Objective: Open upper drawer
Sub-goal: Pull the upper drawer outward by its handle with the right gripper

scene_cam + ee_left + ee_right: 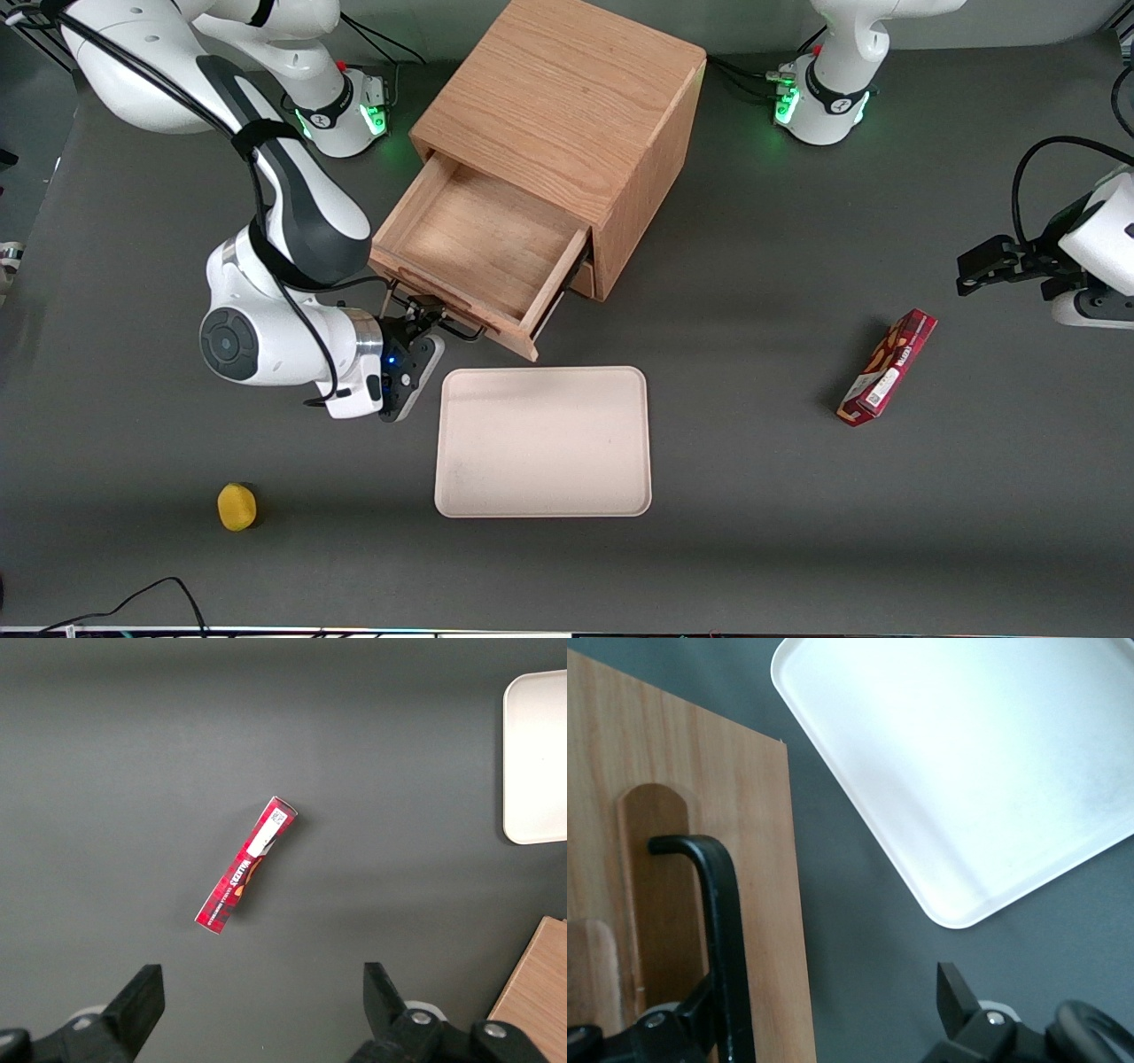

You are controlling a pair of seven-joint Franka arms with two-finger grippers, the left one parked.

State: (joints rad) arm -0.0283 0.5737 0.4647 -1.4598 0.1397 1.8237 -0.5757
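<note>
We are looking at the upper drawer (478,252) already standing well out of the cabinet (567,115), its bare wooden inside showing from above. The cabinet is sitting near the bench (797,532) edge where the arms are mounted, and the drawer is reaching from it toward the front camera and slightly toward the working arm's end.

Our tool (425,323) is sitting right at the drawer's front face, at the thin black handle (722,930). In the right wrist view the handle bar is running past one finger (691,1014) while the other finger (957,1001) is standing well off over bare bench, so the tool is spread wide and not clamping anything; at most one finger is hooking or touching the bar.

The relation that matters: the handle's long axis is running along the drawer front, and the drawer is sliding at right angles to that, away from the cabinet. The tool is on the outer side of the front panel, so any more pulling is going straight away from the cabinet past the white tray (542,441), which is lying just beside the drawer's front corner, nearer the camera. We are judging the opening as well along but not done, with a good way left to slide and the tool staying clear of the tray.
</note>
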